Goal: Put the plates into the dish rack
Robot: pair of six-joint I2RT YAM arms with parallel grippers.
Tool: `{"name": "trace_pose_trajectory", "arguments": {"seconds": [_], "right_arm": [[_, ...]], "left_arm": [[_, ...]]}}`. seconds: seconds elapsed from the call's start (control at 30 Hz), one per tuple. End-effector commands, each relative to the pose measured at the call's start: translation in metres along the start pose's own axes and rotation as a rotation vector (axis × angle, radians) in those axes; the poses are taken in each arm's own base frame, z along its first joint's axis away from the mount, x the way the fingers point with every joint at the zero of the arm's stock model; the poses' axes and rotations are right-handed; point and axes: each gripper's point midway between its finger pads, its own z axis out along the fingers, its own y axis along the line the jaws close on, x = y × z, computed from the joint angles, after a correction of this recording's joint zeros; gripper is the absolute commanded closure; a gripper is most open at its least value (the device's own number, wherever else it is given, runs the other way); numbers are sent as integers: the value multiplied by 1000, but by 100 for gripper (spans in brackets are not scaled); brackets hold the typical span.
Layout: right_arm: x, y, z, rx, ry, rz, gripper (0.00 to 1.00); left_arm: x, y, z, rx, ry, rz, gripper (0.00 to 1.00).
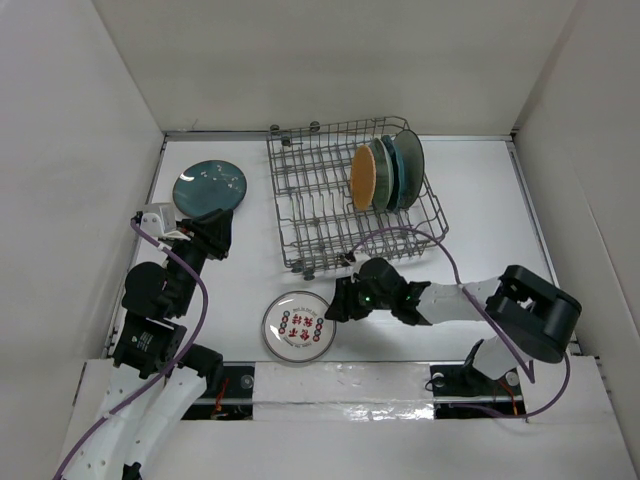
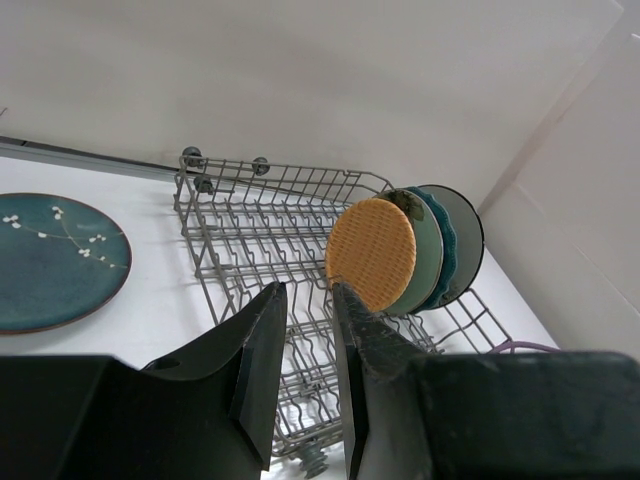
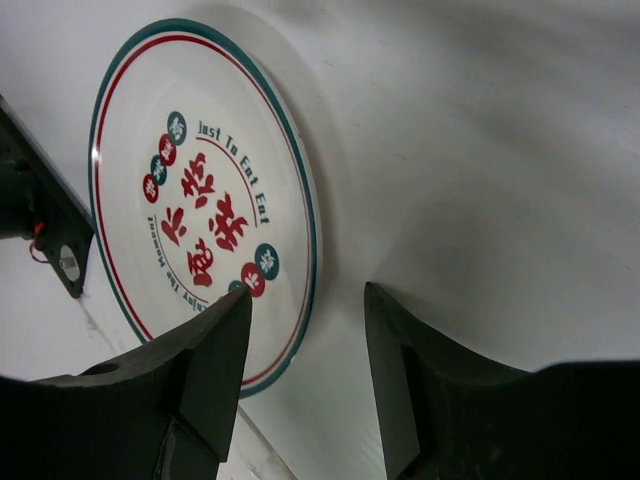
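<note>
- The right gripper (image 3: pixel 305 305) has its two fingers apart, and nothing is in them yet.
- One finger (image 3: pixel 215 340) sits over the edge of the white plate (image 3: pixel 190 190) with the red and green marks. The other finger is over the bare table (image 3: pixel 480 150), just past the rim.
- That plate lies flat on the table, low in the middle of the top view. It is just left of the gripper and in front of the dish rack (image 1: pixel 300 215).
- To do this step well, I think the fingers must go low. One goes under the rim and one stays on top, and then they squeeze the rim.
- A flat plate is hard to get under and may slide away. A slow move and a firm pinch seem best.
- After that, the plate should be tipped up on its edge and set between the tines in a free slot.
- Four plates stand in the upper right part of the rack, with the orange plate (image 1: pixel 363 178) in front.
- The left gripper (image 2: pixel 305 300) has its fingers nearly together with a thin gap, and it holds nothing.
- It is near the dark teal plate (image 1: pixel 209 187), which lies flat in the upper left of the top view.
</note>
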Motion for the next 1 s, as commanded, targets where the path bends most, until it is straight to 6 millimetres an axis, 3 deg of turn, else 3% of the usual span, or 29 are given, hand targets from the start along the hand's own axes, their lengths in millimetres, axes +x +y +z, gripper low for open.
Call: {"name": "trace_pose_trajectory", "arguments": {"seconds": [0.0,0.07,0.17,0.2,0.27,0.37,0.4,0.5,0.53,0.6,0.63,0.7,0.73,0.87,0.97], "right_arm": [[-4,23,9,-95,-21,21,51],[-1,24,12,-99,-25,30,61],[0,27,10,-109,-39,40,93],[1,31,8,-118,-42,34,97],[1,31,3,-111,-57,24,100],[-9,48,-13,-151,-97,-24,100],[-15,64,-23,-197,-119,-56,100],[-25,85,-41,-246,-137,-163,100],[-46,105,-56,-284,-203,-226,100],[-66,119,-71,-292,-262,-279,100],[-96,131,-86,-273,-375,-321,100],[-132,133,-100,-226,-492,-329,100],[-163,136,-113,-188,-585,-317,100],[-254,88,-126,127,-791,-243,100],[-292,53,-132,388,-856,-242,100]], "left_arm": [[-8,-4,1,15,-32,8,77],[-8,-4,1,17,-33,7,77],[-7,-3,1,16,-30,8,77],[-7,-4,1,18,-31,8,77],[-7,-5,1,24,-29,6,77],[-7,-5,1,24,-30,6,77],[-7,-5,1,26,-31,6,77],[-9,-5,-1,23,-39,5,77],[-10,-5,-1,23,-42,5,77],[-10,-5,-1,21,-39,5,77],[-10,-5,-1,23,-42,6,77],[-11,-4,-2,20,-47,4,77],[-11,-4,-2,19,-45,4,77],[-10,-4,-1,16,-43,5,77],[-8,-5,0,22,-33,6,77]]}}
